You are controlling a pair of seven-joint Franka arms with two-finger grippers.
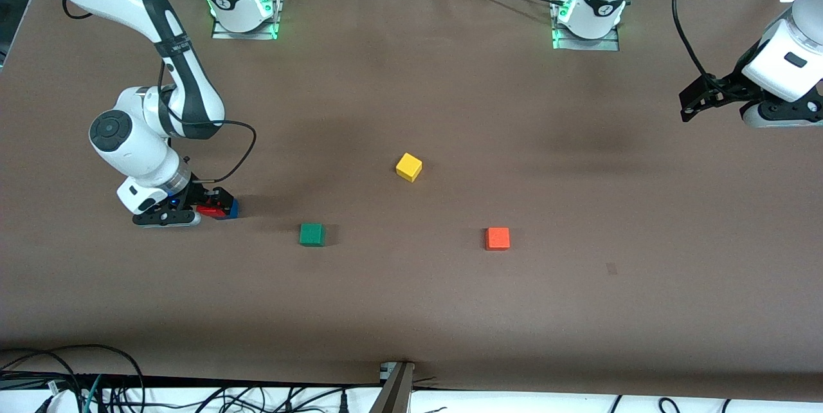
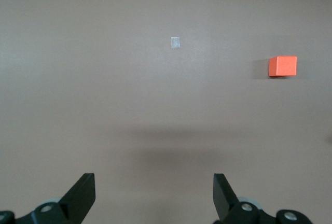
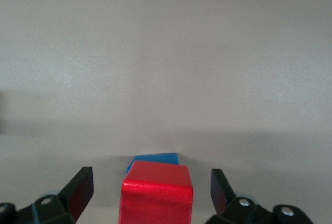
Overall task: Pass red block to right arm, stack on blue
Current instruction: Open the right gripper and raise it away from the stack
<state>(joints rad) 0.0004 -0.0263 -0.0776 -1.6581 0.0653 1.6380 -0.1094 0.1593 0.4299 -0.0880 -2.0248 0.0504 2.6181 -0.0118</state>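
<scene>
Red block [image 3: 156, 199] seen stacked on blue block [image 3: 153, 159] at right arm's end of counter [image 1: 411, 310]. Right pincer [image 1: 215, 202] held low around stack, fingers apart (no contact with red block visible). Left pincer [image 2: 154, 195] held open over counter at left arm's end, nothing gripped. Orange cube [image 2: 282, 66] noted apart.

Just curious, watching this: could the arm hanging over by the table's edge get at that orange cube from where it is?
Probably yes. The left pincer hangs open and empty above bare table, and the orange cube sits alone with nothing touching it. The right pincer is busy at the red block.
</scene>
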